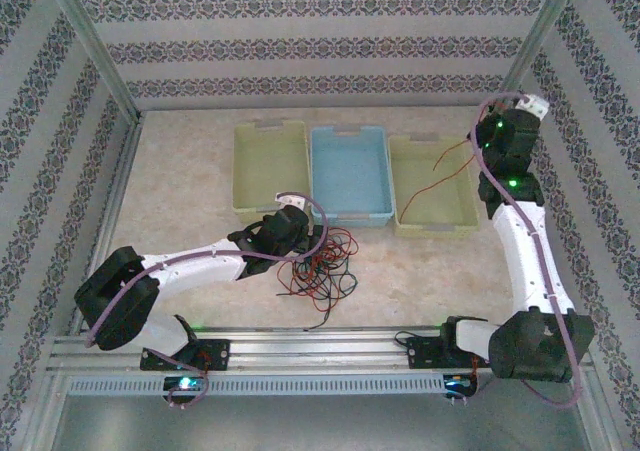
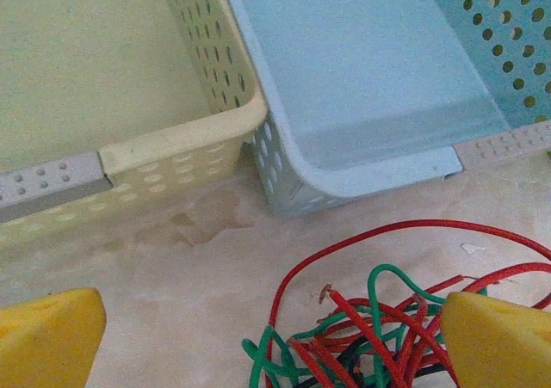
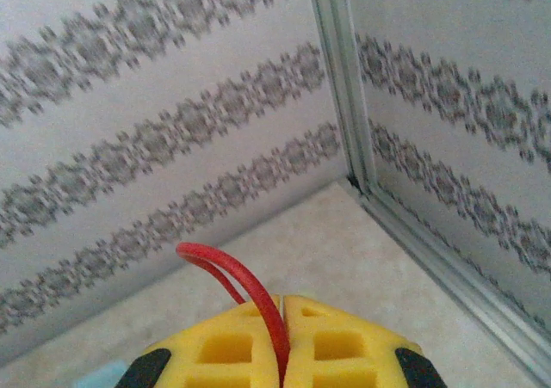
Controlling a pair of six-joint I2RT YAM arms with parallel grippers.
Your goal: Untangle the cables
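Top external view: the left arm lies low, stretched forward and to the right, with the left tool (image 1: 290, 229) at the left edge of the cables (image 1: 322, 263). These form a loose red, green and black tangle on the tabletop (image 1: 190, 201), just in front of the blue bin (image 1: 350, 214). Left wrist view: the tool is released, with its pads (image 2: 47, 336) spread wide and the tangle against the right pad. Judged light, limp and springy, the wires will drag their neighbours. Grip one strand at a free loop or end, not at the knot. Farther right, the right arm stands tall. The right tool (image 3: 281, 306) is clenched on a red cable (image 3: 228, 272), which trails down into the right-hand bin (image 1: 437, 229).
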